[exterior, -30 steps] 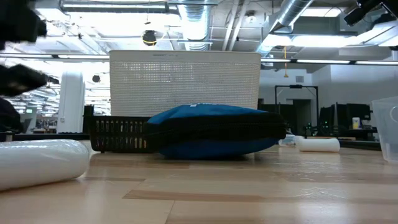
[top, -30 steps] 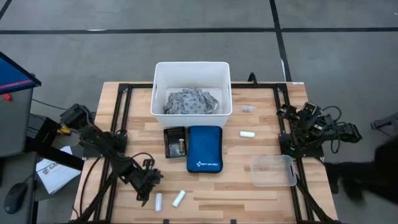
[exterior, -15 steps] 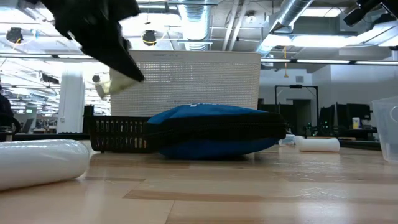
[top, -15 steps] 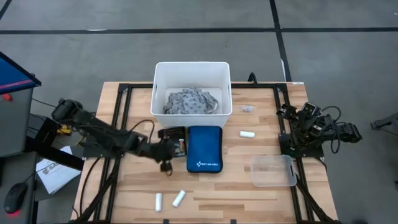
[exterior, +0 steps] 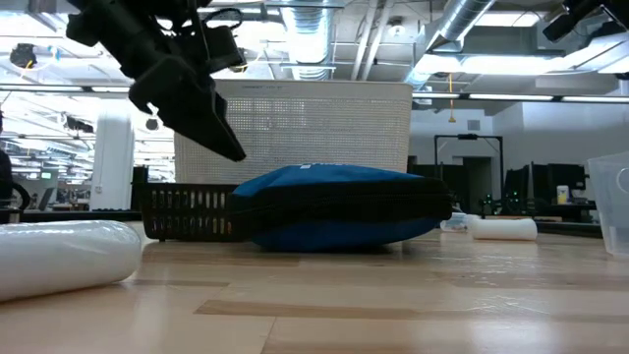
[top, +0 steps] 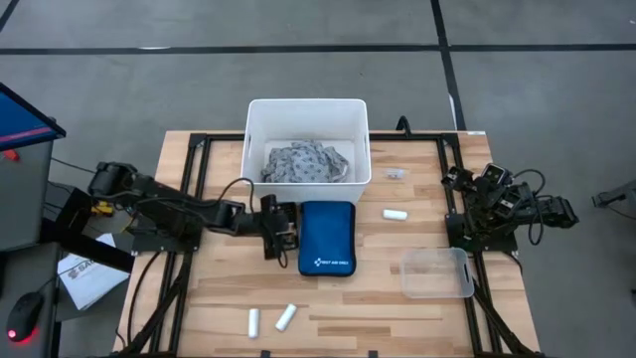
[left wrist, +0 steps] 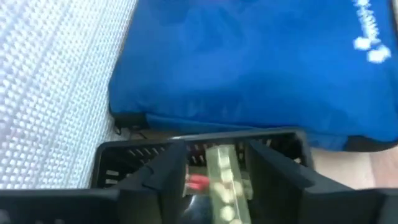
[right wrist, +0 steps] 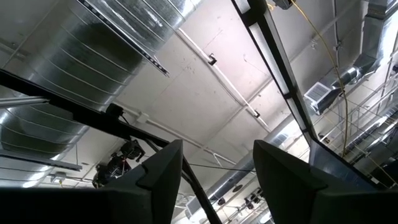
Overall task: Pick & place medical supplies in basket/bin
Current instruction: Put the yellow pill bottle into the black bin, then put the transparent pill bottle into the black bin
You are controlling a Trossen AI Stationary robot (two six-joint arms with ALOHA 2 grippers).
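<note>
High view shows you the white bin at the table's far edge with the grey-and-white patterned cloth already in it. The blue zip pouch lies just in front, a small black basket touching its side. Two white rolls lie at the near edge, a third beside a clear container. Your left gripper hangs over the black basket, fingers parted around a pale piece. Your right gripper waits at the table's right edge, fingers apart and empty.
</note>
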